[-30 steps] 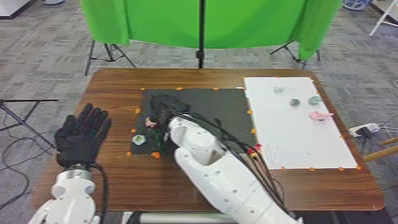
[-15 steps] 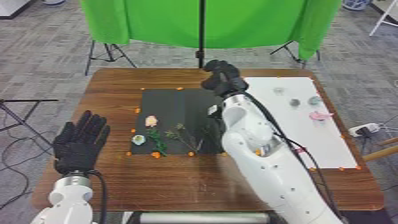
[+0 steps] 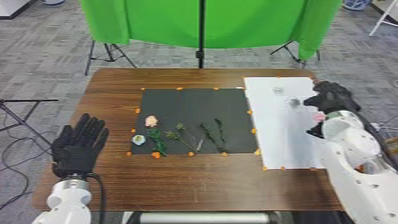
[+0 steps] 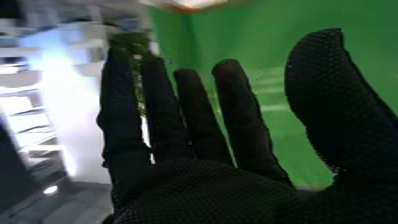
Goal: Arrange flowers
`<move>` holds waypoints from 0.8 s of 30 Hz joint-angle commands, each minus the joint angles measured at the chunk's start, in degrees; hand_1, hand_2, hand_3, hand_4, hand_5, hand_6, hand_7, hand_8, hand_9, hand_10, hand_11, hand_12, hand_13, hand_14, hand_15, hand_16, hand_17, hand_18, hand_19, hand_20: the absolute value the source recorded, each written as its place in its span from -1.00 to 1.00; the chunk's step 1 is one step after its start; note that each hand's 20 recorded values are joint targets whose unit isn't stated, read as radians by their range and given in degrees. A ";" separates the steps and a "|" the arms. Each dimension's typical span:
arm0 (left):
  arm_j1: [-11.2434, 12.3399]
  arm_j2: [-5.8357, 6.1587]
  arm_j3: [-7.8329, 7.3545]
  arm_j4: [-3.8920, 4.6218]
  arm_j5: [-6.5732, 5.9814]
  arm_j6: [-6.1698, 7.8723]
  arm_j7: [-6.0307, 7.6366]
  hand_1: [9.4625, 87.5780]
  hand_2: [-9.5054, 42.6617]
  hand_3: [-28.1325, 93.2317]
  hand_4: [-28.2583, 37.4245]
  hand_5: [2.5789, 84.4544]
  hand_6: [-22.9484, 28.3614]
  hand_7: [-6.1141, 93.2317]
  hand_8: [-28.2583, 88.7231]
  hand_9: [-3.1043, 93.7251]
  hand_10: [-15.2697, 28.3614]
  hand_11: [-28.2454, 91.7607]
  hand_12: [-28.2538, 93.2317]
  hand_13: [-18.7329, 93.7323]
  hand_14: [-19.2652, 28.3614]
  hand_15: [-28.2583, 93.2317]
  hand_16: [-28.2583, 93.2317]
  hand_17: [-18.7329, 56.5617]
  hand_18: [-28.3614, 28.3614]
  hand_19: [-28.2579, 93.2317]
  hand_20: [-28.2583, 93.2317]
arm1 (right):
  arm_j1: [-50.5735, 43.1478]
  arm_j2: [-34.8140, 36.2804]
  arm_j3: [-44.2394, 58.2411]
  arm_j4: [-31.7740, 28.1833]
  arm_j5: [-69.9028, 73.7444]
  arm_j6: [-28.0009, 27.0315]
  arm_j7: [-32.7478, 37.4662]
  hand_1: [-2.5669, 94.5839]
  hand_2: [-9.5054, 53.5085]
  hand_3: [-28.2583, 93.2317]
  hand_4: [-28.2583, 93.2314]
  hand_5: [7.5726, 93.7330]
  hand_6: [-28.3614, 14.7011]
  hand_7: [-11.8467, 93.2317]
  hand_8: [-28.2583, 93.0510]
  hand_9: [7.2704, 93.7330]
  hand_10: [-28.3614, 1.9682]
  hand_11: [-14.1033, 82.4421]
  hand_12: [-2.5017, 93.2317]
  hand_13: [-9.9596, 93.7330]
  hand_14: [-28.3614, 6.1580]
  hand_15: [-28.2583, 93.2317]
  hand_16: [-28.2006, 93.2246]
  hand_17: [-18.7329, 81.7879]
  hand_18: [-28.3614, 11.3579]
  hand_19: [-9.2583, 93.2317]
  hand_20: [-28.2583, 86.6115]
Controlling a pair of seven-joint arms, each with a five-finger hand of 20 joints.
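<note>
Head view: left hand [image 3: 78,150] left of dark mat [image 3: 191,107], fingers straight; right hand [image 3: 336,97] over white sheet's [image 3: 275,135] right edge; flowers [image 3: 151,121] lie on mat. Right wrist view: right hand [image 4: 195,195] wide, fingers straight, thumb apart.

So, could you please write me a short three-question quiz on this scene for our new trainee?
1. Multiple choice: The robot's right hand is at the right edge of which thing?
A) the dark grey rectangular mat
B) the large white rectangular sheet
C) the green fabric backdrop

2. True or false: The pale blue-and-white flower lies nearer to the robot than the pale pink flower with a green stem.

3. Fill in the missing word: The fingers of the robot's left hand are ____, not curled.

Key: 1. B; 2. true; 3. straight
</note>
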 commanded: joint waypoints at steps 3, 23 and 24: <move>1.72 -1.07 0.27 -0.21 -1.49 1.44 -0.03 -0.51 0.02 0.78 -1.00 0.23 0.32 -0.57 -0.68 -0.02 0.47 -0.08 -0.33 -0.07 0.52 0.19 -0.68 -0.71 0.49 0.11 -0.30 | -0.35 -0.39 0.16 4.16 -0.32 -7.19 -0.92 -0.20 -1.00 0.81 -1.00 -0.10 0.15 -0.53 -0.73 -0.22 -0.20 -0.58 -0.69 -0.08 -0.29 -0.23 -0.31 -0.22 -0.60 0.41 -0.24; 3.03 -1.20 -0.39 -0.91 -2.40 1.20 0.24 -0.51 0.03 0.78 -1.00 0.23 0.31 -0.56 -0.68 -0.01 0.48 -0.08 -0.33 -0.07 0.52 0.20 -0.68 -0.71 0.49 0.12 -0.30 | -2.67 1.19 -3.02 3.24 -6.30 8.94 -0.59 0.36 -1.00 0.58 -1.00 0.69 0.27 -0.04 -0.55 0.80 0.12 -0.53 -0.17 0.62 0.32 -0.08 0.10 0.18 -0.53 0.71 -0.13; 2.87 -1.23 -0.38 -0.77 -2.34 1.01 0.19 -0.51 0.03 0.78 -1.00 0.23 0.31 -0.56 -0.68 -0.01 0.48 -0.08 -0.33 -0.07 0.52 0.20 -0.68 -0.71 0.49 0.12 -0.30 | -2.54 1.58 -3.50 2.00 -6.10 10.12 -1.23 0.36 -1.00 0.58 -1.00 0.69 0.27 -0.03 -0.54 0.80 0.11 -0.53 -0.17 0.63 0.32 -0.08 0.10 0.17 -0.55 0.72 -0.12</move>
